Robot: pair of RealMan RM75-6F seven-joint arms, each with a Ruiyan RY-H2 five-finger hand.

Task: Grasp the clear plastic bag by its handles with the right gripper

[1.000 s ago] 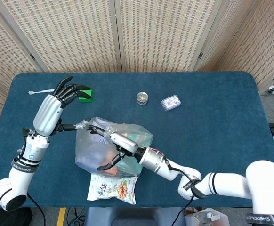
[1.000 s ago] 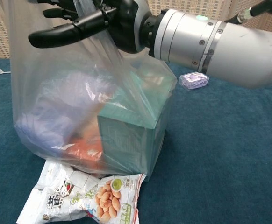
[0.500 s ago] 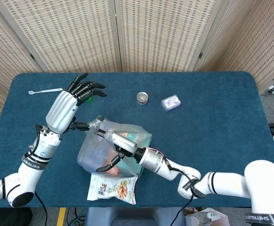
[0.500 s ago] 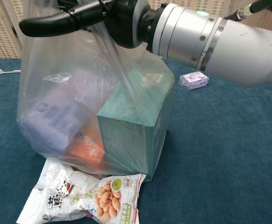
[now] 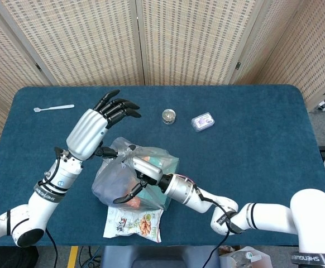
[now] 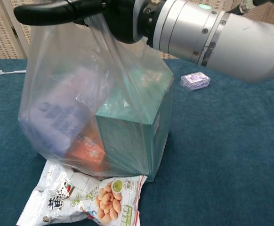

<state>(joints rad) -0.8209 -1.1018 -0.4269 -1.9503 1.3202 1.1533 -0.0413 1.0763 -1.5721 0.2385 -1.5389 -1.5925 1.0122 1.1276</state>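
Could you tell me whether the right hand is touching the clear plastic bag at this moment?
Touching. In the chest view, the right hand grips the gathered top of the clear plastic bag, and the film hangs taut from its fingers.

We see a thin clear plastic bag, glossy and creased, with light catching on its wrinkles. Through the film we make out a matt teal cardboard box. Near the front edge lies a shiny printed snack packet of crinkled foil-like plastic. The table wears a dark blue cloth, matt and slightly napped like felt. The right hand has smooth black plastic fingers and a brushed silver metal wrist with a satin sheen. The left hand shows the same silver back. On the far left rests a white plastic spoon. Behind the table stand screens of woven reed.
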